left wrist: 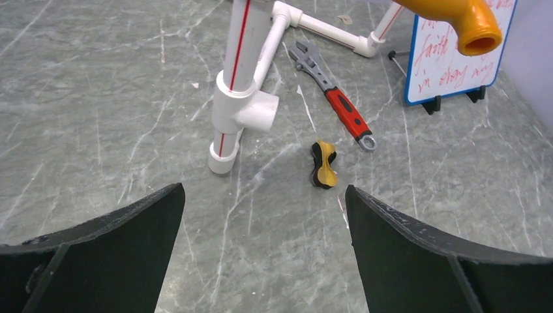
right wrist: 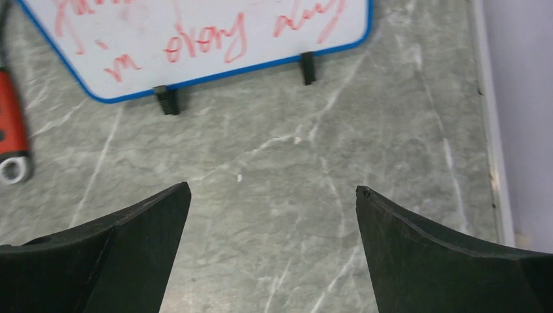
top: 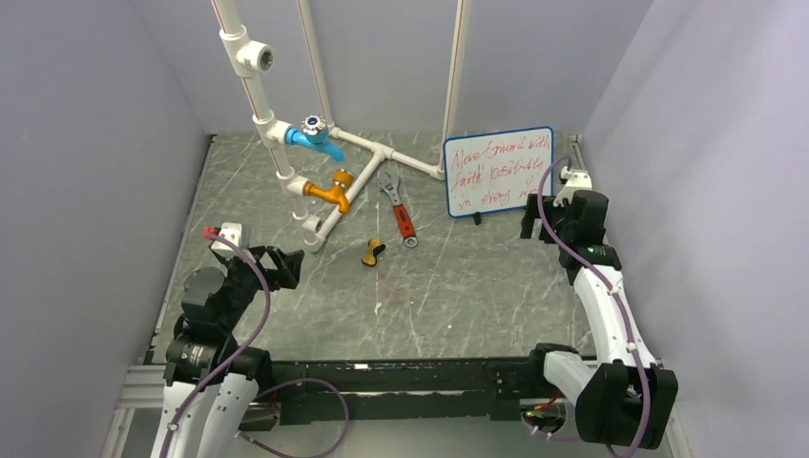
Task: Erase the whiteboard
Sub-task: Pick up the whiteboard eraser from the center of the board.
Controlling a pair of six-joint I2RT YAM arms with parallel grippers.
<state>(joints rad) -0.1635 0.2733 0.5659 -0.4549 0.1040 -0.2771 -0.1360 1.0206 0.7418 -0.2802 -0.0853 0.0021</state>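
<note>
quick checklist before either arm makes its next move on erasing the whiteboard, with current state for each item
1. Writing to erase on the small blue-framed whiteboard: ok, red handwritten lines cover its face.
2. Board standing upright: ok.
3. Right gripper open and empty: ok, it points at the board's lower edge.
4. Left gripper open and empty: ok.
5. Eraser located: cannot tell; the small yellow-and-black piece near the red-handled adjustable wrench might be one.
6. Wiping tool in hand: not ok, neither gripper holds anything.
</note>
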